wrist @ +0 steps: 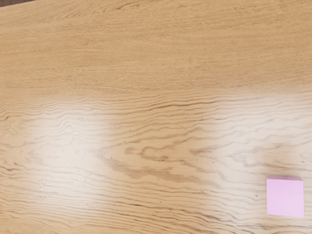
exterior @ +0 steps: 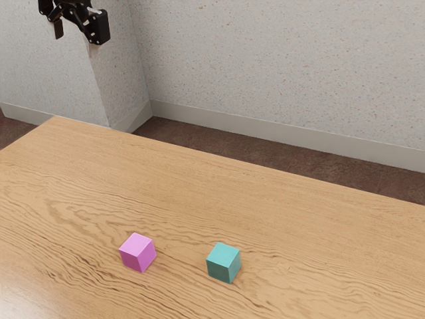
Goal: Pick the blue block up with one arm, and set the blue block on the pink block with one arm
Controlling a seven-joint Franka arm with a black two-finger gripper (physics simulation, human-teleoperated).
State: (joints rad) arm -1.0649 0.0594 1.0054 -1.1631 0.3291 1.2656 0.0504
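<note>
The blue block, a teal-blue cube, rests on the wooden table near its front edge. The pink block sits on the table a short way off, toward the exterior view's left. The two cubes do not touch. My black gripper hangs high in the exterior view's upper left corner, far above and behind both blocks, with its fingers apart and nothing between them. In the wrist view the pink block appears from above, off to one side of my hand on bare wood.
A speckled grey wall with a pale baseboard runs behind the table, with brown floor between them. The table's far edge crosses the exterior view diagonally. Bright glare patches lie on the wood under my hand.
</note>
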